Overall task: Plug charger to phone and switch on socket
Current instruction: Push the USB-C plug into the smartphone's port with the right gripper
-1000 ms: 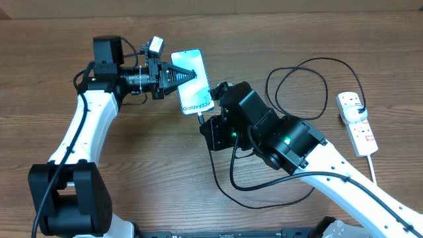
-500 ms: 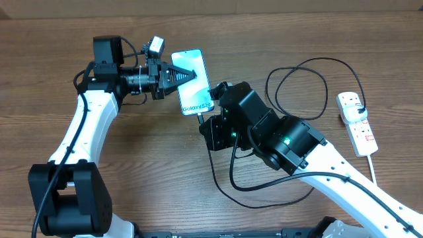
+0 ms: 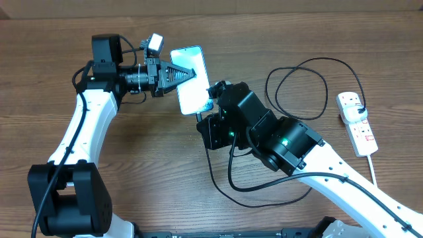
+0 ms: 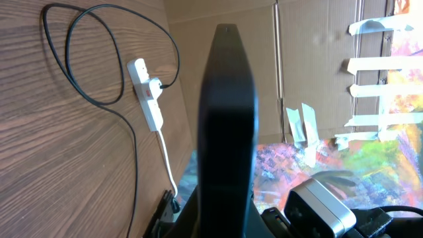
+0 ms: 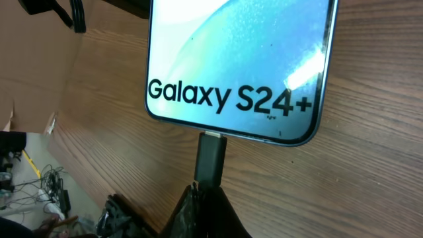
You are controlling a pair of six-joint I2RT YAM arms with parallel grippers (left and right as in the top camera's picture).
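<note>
My left gripper [image 3: 188, 74] is shut on the phone [image 3: 192, 96] and holds it tilted above the table, its light-blue screen facing up. In the right wrist view the phone [image 5: 238, 59] shows "Galaxy S24+". My right gripper [image 5: 208, 195] is shut on the charger's small black connector [image 5: 211, 158], whose tip meets the phone's bottom edge. The charger cable [image 3: 297, 86] loops across the table to its black plug, which sits in the white socket [image 3: 357, 122] at the far right. In the left wrist view a dark finger [image 4: 228, 119] fills the middle, with the socket [image 4: 147, 99] behind it.
The socket's thick white cord [image 3: 372, 165] runs toward the table's front right. More black cable [image 3: 225, 185] curves under my right arm. Cardboard and taped sheets stand beyond the table in the left wrist view.
My left gripper has held the phone nearly still. My right gripper has stayed by it with the connector.
</note>
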